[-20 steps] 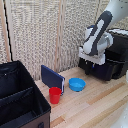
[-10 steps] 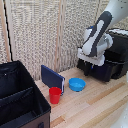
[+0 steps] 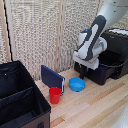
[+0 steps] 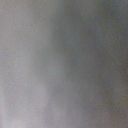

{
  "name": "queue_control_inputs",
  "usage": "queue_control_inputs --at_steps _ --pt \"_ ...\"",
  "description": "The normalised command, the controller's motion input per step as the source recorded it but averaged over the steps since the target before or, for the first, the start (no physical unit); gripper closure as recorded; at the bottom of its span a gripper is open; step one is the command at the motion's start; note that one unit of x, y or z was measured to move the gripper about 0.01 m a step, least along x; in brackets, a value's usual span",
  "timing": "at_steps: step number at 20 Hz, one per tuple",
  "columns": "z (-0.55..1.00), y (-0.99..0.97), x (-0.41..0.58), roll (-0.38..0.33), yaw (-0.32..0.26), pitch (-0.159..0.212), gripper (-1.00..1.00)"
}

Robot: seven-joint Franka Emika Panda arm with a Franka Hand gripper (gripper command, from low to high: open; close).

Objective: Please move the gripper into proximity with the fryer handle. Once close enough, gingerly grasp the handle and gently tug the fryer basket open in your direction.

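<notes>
In the exterior view the black air fryer (image 3: 117,42) stands at the right. Its fryer basket (image 3: 102,72) sticks out of the body toward the exterior view's left, with its top rim showing. My gripper (image 3: 82,74) hangs under the white flat block at the basket's front face, where the fryer handle is. The handle is hidden behind my fingers, which look closed on it. The wrist view is a grey blur and shows nothing I can name.
A blue bowl (image 3: 76,84) lies on the wooden table (image 3: 95,107) just in front of the basket. A red cup (image 3: 55,94) and a leaning blue board (image 3: 52,78) are beside it. A large black fabric divided bin (image 3: 20,100) fills the exterior view's left.
The arm has shifted slightly toward the exterior view's left, and the basket front has come out with it.
</notes>
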Motion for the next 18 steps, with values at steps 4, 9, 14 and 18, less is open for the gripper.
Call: queue_control_inputs --at_steps 4,9,14,18 --pt "-0.22 0.36 -0.041 -0.043 -0.012 0.063 -1.0" --pt "0.22 0.11 -0.053 -0.099 0.016 0.022 -1.0" --pt "0.9 -0.01 -0.003 0.021 0.008 0.05 -1.0" --pt "0.97 0.02 0.049 0.045 -0.004 0.066 -1.0"
